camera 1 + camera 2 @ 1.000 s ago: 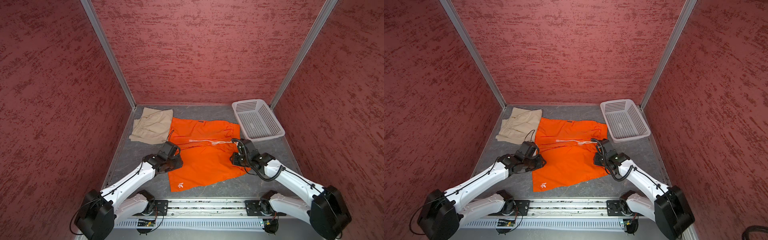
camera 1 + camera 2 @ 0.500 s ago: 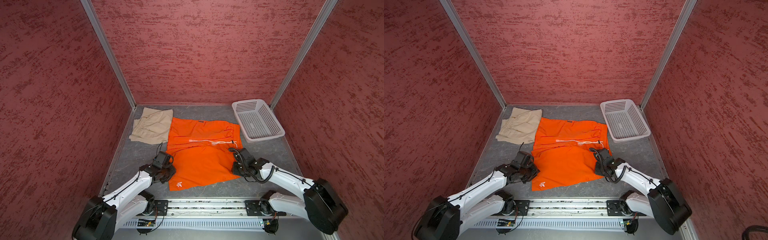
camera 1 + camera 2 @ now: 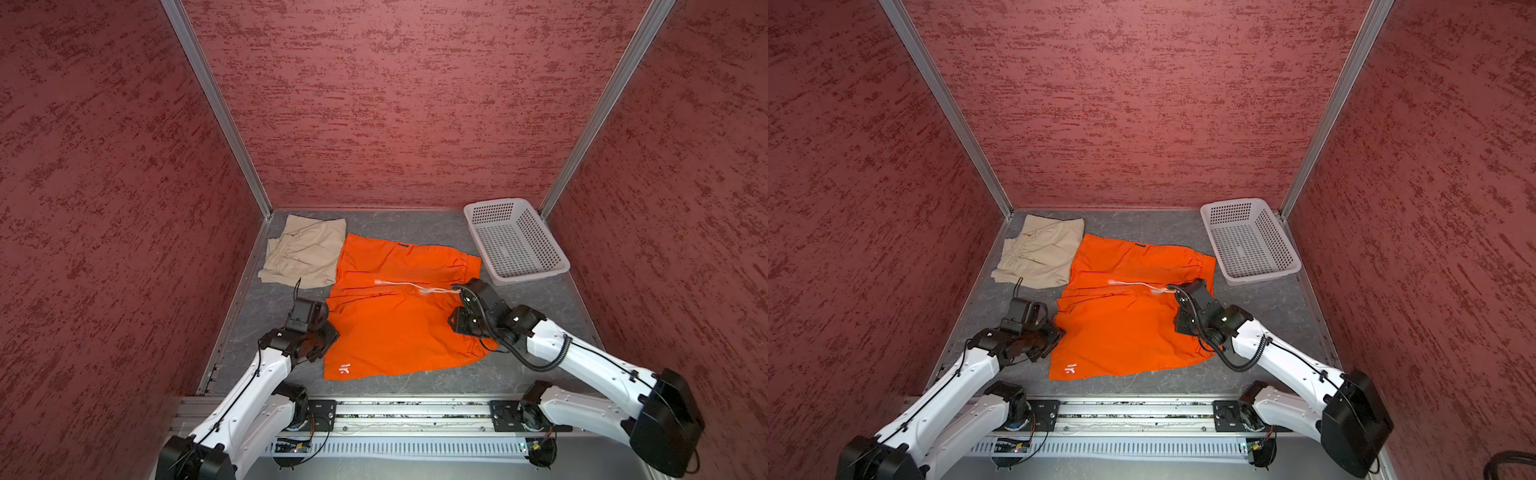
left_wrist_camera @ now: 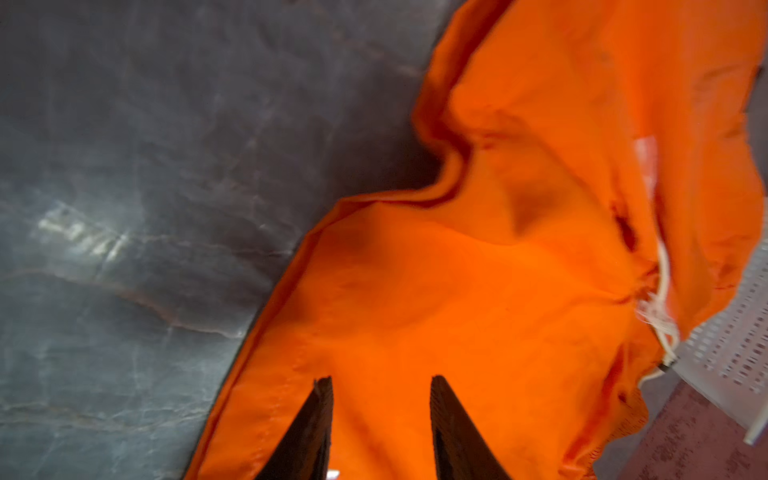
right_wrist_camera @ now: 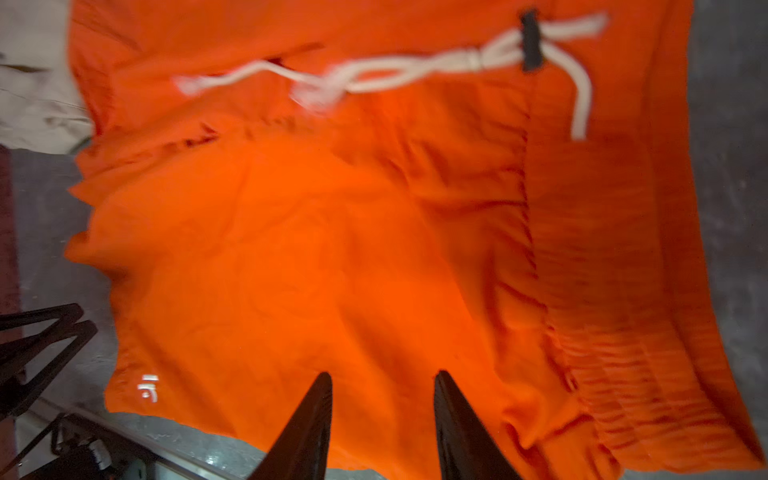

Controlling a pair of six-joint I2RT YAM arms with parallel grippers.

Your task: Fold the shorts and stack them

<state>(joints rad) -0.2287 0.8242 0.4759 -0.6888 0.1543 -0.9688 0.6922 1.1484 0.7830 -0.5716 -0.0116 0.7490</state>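
Since a second ago the left gripper has moved to the left and the right one has risen a little. The left gripper (image 4: 380, 380) now sits at the left edge of the bright orange cloth shorts (image 3: 399, 324), and the right gripper (image 5: 382, 376) is over their right side, by the gathered waistband. In both wrist views the black fingers stand moderately apart with nothing pinched between them, only orange cloth beneath.

The orange shorts lie spread flat in the middle of the grey marbled table (image 3: 415, 222). A white drawstring (image 3: 409, 286) trails across them, and a small white logo (image 3: 344, 368) marks the near left corner. The folded beige cloth shorts (image 3: 305, 253) lie at the far left, right up against the orange pair. A white perforated plastic basket (image 3: 540, 237) stands at the far right.
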